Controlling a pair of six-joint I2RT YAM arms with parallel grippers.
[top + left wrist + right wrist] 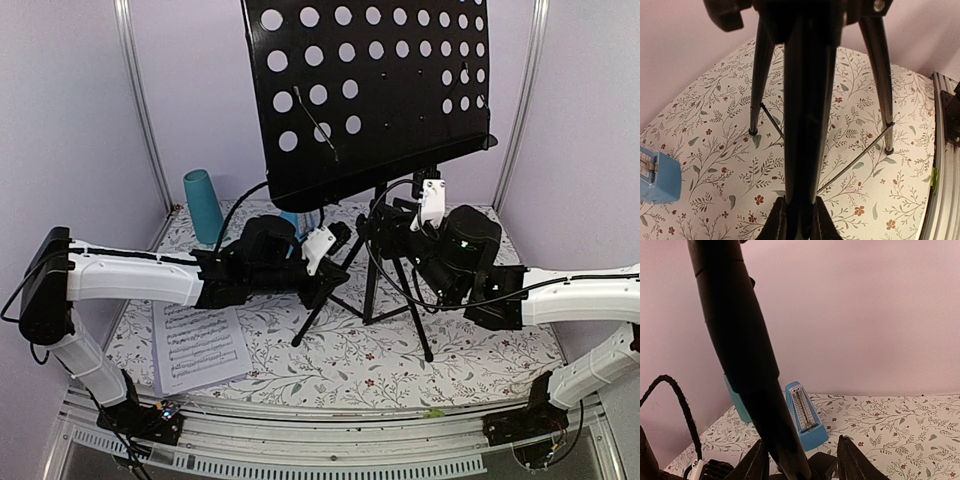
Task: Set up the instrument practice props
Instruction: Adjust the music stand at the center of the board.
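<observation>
Now the left pincer (799,220) pinches one slanting leg (805,125) of the music stand (372,95), while the right pincer (805,462), spread, straddles its upright post (740,340) from the right.

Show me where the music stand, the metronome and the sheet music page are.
music stand (400,110), top view, on the solid part of its perforated tray.
metronome (802,412), right wrist view, on its front face.
sheet music page (200,345), top view, on the middle of the paper.
</observation>
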